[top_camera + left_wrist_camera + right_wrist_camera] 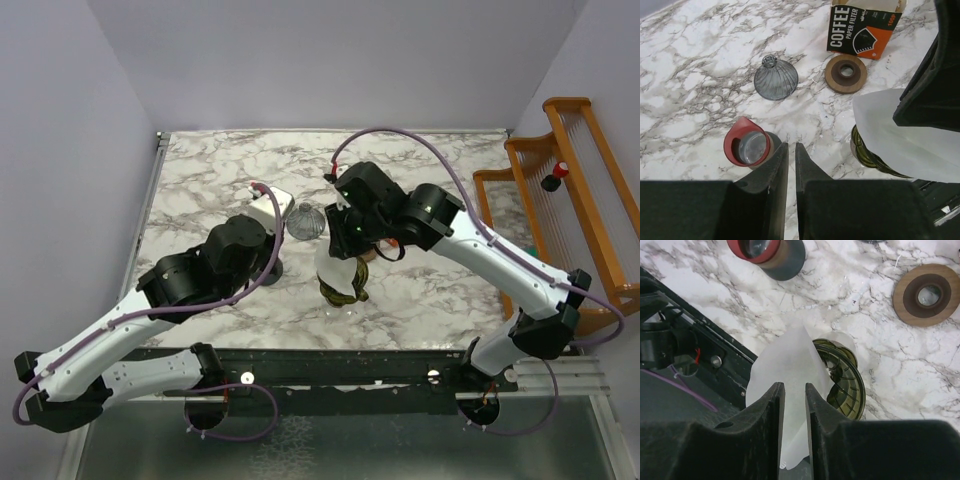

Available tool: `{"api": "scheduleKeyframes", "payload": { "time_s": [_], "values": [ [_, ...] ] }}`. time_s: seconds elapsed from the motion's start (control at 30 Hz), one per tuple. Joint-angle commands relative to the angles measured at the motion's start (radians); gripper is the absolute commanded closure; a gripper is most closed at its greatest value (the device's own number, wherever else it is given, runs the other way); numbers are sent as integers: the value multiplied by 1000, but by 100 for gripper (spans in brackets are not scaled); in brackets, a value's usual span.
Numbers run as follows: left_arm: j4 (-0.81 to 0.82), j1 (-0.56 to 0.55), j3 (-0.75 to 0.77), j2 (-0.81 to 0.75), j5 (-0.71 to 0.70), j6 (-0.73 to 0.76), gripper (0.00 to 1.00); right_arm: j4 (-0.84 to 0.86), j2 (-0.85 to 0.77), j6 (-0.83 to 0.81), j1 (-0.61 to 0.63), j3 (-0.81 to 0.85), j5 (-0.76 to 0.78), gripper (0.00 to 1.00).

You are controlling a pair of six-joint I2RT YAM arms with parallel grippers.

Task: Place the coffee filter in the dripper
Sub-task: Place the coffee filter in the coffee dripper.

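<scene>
The coffee filter (790,357) is a white paper cone held between my right gripper's (792,386) fingers, tilted over the near-left rim of the olive-green ribbed dripper (842,385). The dripper stands on the marble near the table's front edge. In the top view the filter (333,262) hangs under the right gripper (345,245), partly covering the dripper (345,292). In the left wrist view the filter (890,135) hides most of the dripper (865,152). My left gripper (789,150) is shut and empty, just right of a red-lidded jar (746,146).
An orange-and-brown COFFEE filter carton (862,27) lies at the back, with a round wooden ring (845,73) in front of it. A grey glass cone (775,79) lies upside down on the marble. The black front rail (700,340) is close beside the dripper. A wooden rack (570,190) stands off the table's right side.
</scene>
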Motion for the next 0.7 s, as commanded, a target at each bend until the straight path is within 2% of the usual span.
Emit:
{"api": "scheduleKeyframes", "payload": {
  "time_s": [0.0, 0.37, 0.67],
  "values": [
    [66, -3, -67, -80, -43, 10, 88, -117, 50, 6, 20, 54, 21, 70],
    [146, -3, -186, -157, -27, 10, 86, -229, 150, 20, 41, 125, 122, 57],
    [218, -3, -246, -168, -14, 10, 86, -236, 179, 20, 54, 119, 138, 55]
  ]
}}
